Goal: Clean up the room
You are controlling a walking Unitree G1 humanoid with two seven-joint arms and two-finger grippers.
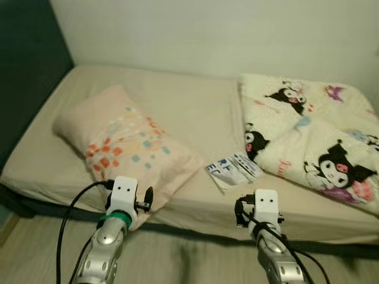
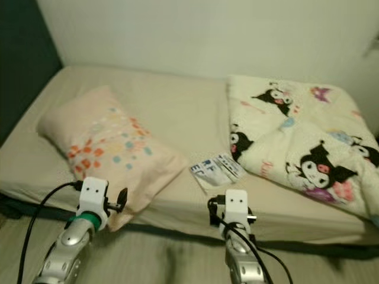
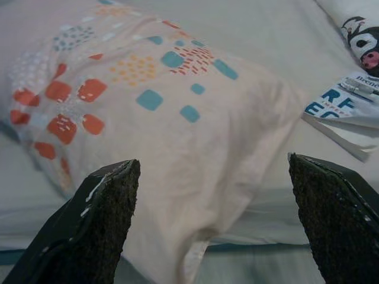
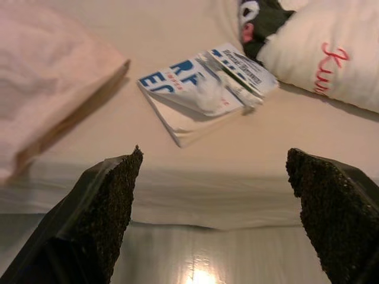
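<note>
The robot is standing at the near edge of a low bed with a beige fitted sheet [image 1: 189,112], which is stretching across the middle of the frame against a pale wall [image 1: 237,29]. A pale pink pillow printed with orange and teal squares [image 1: 127,145] is lying at an angle in the left half of the frame, its near corner hanging over the edge of the mattress. A cream quilt with black-and-white cartoon characters [image 1: 314,142] is lying bunched up over the right side of the bed. Between the two, a little right of centre and near the front edge, a white plastic packet with blue lettering [image 1: 233,170] is resting flat on the sheet, with its far end just beside the quilt's edge.

The left tool [image 3: 213,225] is hovering at the lower left of the frame, just short of the pillow's overhanging corner, its two black fingers spread wide apart and gripping nothing. The right tool [image 4: 213,219] is hanging at the lower centre-right, in front of the mattress edge and pointing towards the packet, fingers likewise spread wide and empty. Light wooden flooring [image 1: 189,260] is showing along the bottom of the frame
</note>
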